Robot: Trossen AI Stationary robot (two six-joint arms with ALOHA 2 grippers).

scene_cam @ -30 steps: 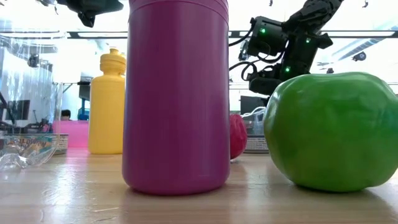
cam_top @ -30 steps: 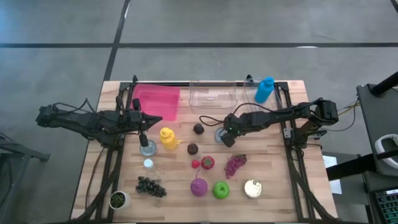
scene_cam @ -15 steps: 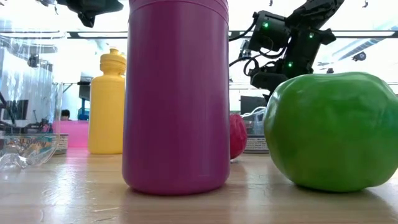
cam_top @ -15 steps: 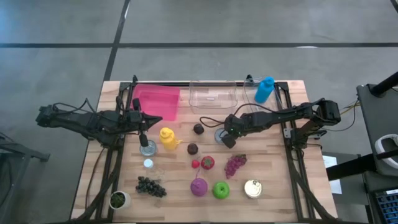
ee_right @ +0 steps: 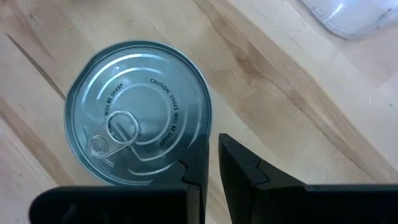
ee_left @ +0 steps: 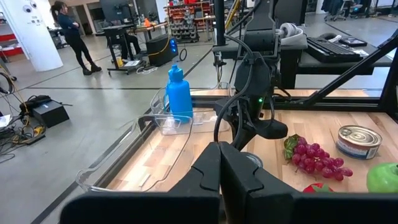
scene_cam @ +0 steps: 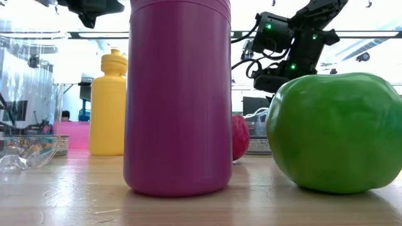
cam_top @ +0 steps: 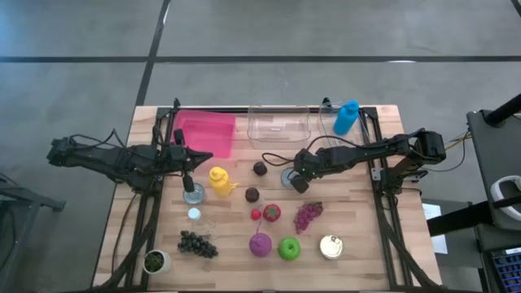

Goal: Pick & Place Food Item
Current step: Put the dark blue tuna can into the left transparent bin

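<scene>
My right gripper (cam_top: 296,181) (ee_right: 213,167) hovers shut, pointing down, over a silver pull-tab can (ee_right: 137,118) (cam_top: 287,173) that stands on the table near its middle. This gripper (scene_cam: 272,76) is just above the tabletop. My left gripper (cam_top: 188,179) (ee_left: 219,163) waits shut above another small can (cam_top: 194,196). The food lies toward the near edge: purple grapes (cam_top: 308,215), a red strawberry (cam_top: 271,212), a green apple (cam_top: 289,248), dark grapes (cam_top: 198,244) and two dark round pieces (cam_top: 260,168) (cam_top: 252,194).
A pink bin (cam_top: 207,133), a clear bin (cam_top: 281,125) and a blue bottle (cam_top: 346,118) stand along the far edge. A yellow bottle (cam_top: 219,181), a purple bottle (cam_top: 260,244), a gold-lidded tin (cam_top: 330,247) and a small pot (cam_top: 154,261) also share the table.
My right gripper has risen a little over the silver can and stayed shut. Nothing on the table has moved.
</scene>
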